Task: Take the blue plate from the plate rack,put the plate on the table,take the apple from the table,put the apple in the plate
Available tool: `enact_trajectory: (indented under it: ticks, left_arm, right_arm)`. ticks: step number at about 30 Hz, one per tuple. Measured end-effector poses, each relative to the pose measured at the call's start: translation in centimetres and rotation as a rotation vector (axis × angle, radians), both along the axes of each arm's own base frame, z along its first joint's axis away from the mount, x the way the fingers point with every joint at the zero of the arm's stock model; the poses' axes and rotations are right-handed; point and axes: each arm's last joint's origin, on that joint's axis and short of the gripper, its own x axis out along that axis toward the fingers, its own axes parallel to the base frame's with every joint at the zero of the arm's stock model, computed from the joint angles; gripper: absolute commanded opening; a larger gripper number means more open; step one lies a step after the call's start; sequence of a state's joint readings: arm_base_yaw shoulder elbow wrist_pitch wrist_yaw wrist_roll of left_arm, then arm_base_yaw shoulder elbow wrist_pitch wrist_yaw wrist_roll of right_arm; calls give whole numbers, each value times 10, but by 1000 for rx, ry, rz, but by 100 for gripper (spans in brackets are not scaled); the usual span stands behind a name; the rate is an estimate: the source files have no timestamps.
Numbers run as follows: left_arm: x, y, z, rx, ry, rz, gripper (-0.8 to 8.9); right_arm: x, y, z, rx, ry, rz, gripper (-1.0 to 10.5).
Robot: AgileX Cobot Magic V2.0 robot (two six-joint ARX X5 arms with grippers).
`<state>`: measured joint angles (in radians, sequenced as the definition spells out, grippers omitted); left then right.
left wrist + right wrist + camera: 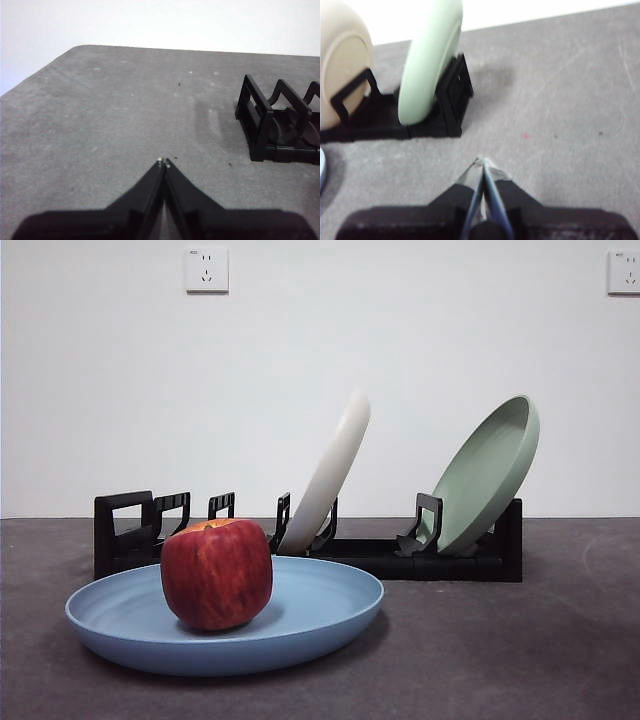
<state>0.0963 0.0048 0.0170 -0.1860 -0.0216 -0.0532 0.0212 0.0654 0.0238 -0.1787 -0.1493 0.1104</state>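
From the front view I see the apple sitting in the blue plate, about at the plate's middle, and the plate lies flat on the table just in front of the plate rack. The cream-white plate and the pale green plate lean in their slots behind. No arm shows here, so I judge the task done or all but done.

On handling, I reckon the apple is firm, fairly heavy for its size and smooth-skinned, so I would take it across its widest girth, jaws level, with moderate squeeze so as not to bruise it. The blue plate looks stiff and light with a matte finish; its raised rim is the only sensible place to pinch, and it would tilt under the apple's weight if lifted by one edge.

In the left wrist view my left gripper has its jaws pressed together with nothing between them, over bare table, with the rack's end handle off to one side, well apart.

In the right wrist view my right gripper is likewise closed and empty, near the rack end that carries the green plate. A sliver of blue shows at the picture's edge, probably the blue plate's rim.
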Motion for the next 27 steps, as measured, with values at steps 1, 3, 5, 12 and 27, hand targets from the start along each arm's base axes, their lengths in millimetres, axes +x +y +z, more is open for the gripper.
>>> enact_trajectory:
  ticks: [1, 3, 5, 12, 27]
  left_arm:
    - [0, 0, 0, 0, 0, 0, -1]
    - [0, 0, 0, 0, 0, 0, -1]
    - [0, 0, 0, 0, 0, 0, -1]
    - [0, 0, 0, 0, 0, 0, -1]
    - [0, 0, 0, 0, 0, 0, -1]
  right_arm:
    - [0, 0, 1, 2, -6, 0, 1]
    - [-1, 0, 2, 3, -22, -1, 1]
    - [-1, 0, 2, 3, -27, -1, 1]
    - [-1, 0, 2, 3, -25, -1, 1]
    - [-1, 0, 2, 3, -25, -1, 1]
